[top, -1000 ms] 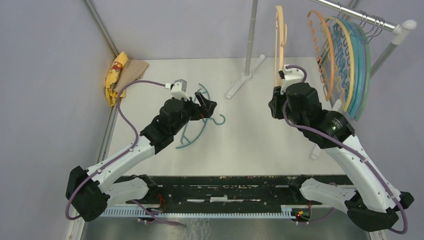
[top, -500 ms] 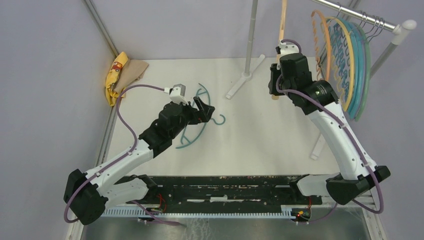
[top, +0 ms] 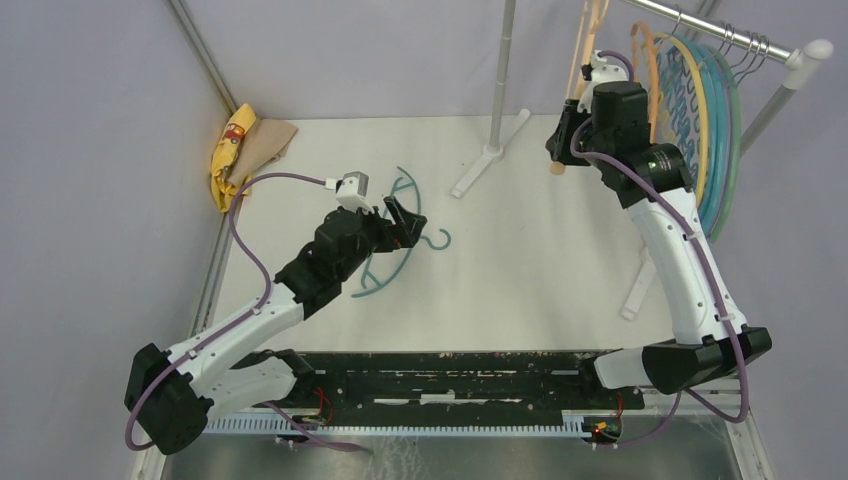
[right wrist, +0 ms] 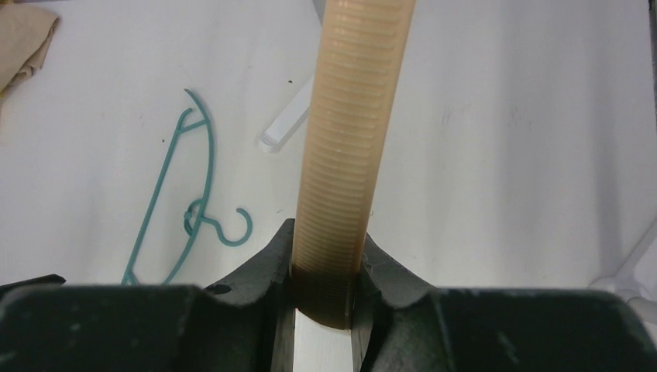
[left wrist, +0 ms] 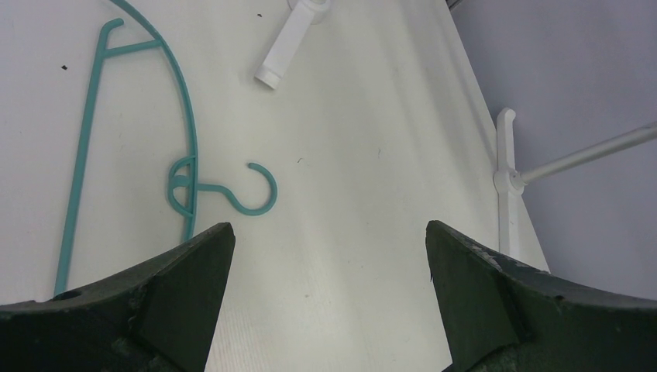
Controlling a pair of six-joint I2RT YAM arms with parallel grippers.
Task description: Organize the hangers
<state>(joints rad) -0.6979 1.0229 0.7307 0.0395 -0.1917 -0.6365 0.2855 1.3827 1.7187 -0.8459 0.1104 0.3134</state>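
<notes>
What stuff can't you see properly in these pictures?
- Tan hanger: its hook is cut off by the top edge in the top and right wrist views.
- Teal hanger: top view, its middle is hidden under the left gripper.
- Hangers on the rack: top view, overlapping, can't be counted.

The right gripper [right wrist: 325, 267] has raised its tan hanger [right wrist: 349, 124] up and back, nearer the rail [top: 700, 22]. The left gripper [top: 405, 218] has edged slightly left.

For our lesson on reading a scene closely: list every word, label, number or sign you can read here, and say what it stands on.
No text can be read.
Yellow cloth: a red mark, too small and blurred to tell whether it is lettering.
Teal hanger and tan hanger: no lettering shows.
</notes>
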